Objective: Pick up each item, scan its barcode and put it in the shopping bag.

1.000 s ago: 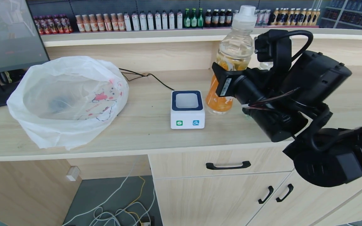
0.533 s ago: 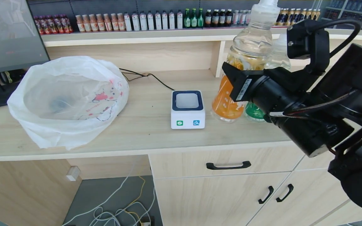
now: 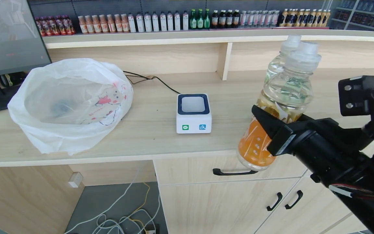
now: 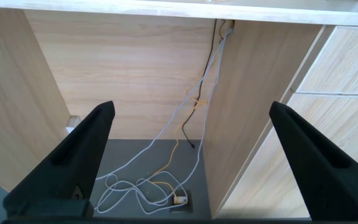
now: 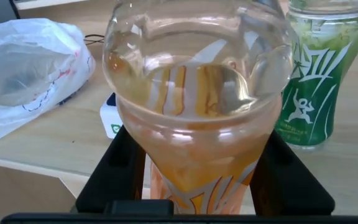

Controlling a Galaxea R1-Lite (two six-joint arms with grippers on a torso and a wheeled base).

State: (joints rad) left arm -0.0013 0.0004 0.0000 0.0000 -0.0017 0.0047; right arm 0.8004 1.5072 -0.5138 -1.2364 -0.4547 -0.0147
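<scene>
My right gripper (image 3: 269, 129) is shut on an orange-drink bottle (image 3: 282, 94) with a clear cap, holding it upright above the counter's front edge, right of the scanner (image 3: 193, 113). The right wrist view shows the orange-drink bottle (image 5: 197, 118) up close between the black fingers (image 5: 114, 171). A second bottle with a green label (image 5: 316, 81) stands on the counter just behind it; its cap (image 3: 292, 41) peeks out past the held one. The white shopping bag (image 3: 70, 97) lies open at the counter's left. My left gripper (image 4: 188, 162) hangs open below the counter.
The wooden counter (image 3: 148, 139) has a raised back shelf with rows of bottles (image 3: 161, 20). A black cable (image 3: 154, 80) runs behind the scanner. A dark screen (image 3: 8, 35) stands far left. Drawers with black handles (image 3: 235, 171) sit beneath, and loose cables (image 4: 166, 180) lie on the floor.
My right arm has carried the orange-drink bottle from beside the scanner to the right and forward, toward the counter's front edge. The green-labelled bottle behind it is now mostly hidden in the head view.
</scene>
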